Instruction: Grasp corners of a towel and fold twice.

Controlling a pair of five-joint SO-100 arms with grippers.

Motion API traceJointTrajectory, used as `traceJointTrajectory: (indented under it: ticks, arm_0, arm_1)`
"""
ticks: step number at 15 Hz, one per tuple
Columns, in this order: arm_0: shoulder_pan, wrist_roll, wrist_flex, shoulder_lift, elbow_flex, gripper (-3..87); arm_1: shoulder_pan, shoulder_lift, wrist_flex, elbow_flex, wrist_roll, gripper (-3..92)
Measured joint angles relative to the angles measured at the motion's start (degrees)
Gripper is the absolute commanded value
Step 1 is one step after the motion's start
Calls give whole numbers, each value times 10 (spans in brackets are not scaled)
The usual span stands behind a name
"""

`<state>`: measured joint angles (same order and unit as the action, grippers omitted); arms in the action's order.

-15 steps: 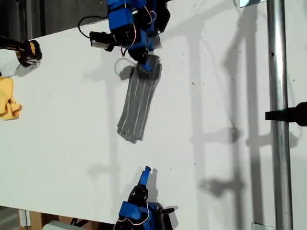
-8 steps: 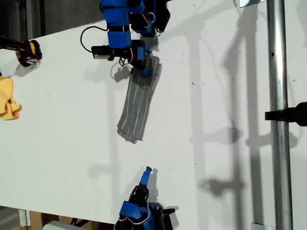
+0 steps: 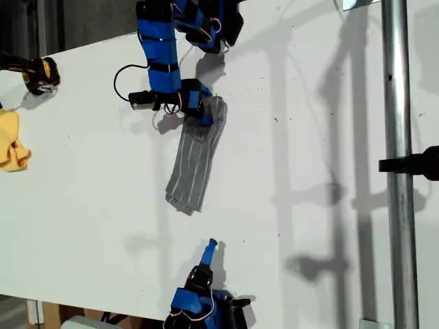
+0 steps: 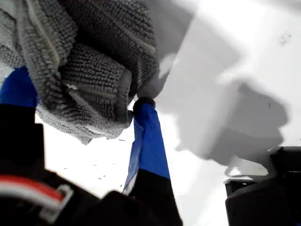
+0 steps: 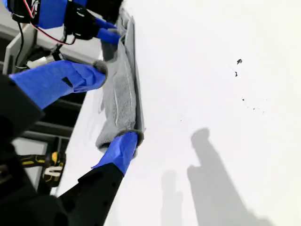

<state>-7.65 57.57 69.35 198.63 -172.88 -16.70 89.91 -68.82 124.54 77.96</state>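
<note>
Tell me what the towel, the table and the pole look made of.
Towel: looks like looped terry or microfibre, matte grey; tiny nubs and ribbed rows show in the first wrist view.
Table: smooth white board, probably laminate or painted; it shows crisp shadows and small dark specks.
Pole: likely metal, from its silvery sheen.

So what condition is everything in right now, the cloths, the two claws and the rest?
towel: folded into a long narrow strip, flat on the table except the end between my first gripper's fingers.
my first gripper: open around one end of the towel.
my second gripper: open, holding nothing, apart from the towel.
yellow cloth: crumpled at the exterior view's left edge.
table: white, with a few small dark specks.
</note>
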Motion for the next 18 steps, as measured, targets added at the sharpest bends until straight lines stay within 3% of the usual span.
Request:
traceJointTrajectory:
  ticks: [5,10,12,14,18]
  arm_0:
    - [0,5,0,0,0,223]
    - [0,5,0,0,0,222]
    - [0,5,0,0,0,222]
    - [0,5,0,0,0,222]
    - [0,4,0,0,0,222]
  arm_1:
    - [-4,-62,20,-70,-25,374]
    - [3,-55,80,-70,-19,257]
    - [8,-52,94,-70,-12,62]
    - [17,-34,105,-63,5,1]
    - [25,84,113,41,40,0]
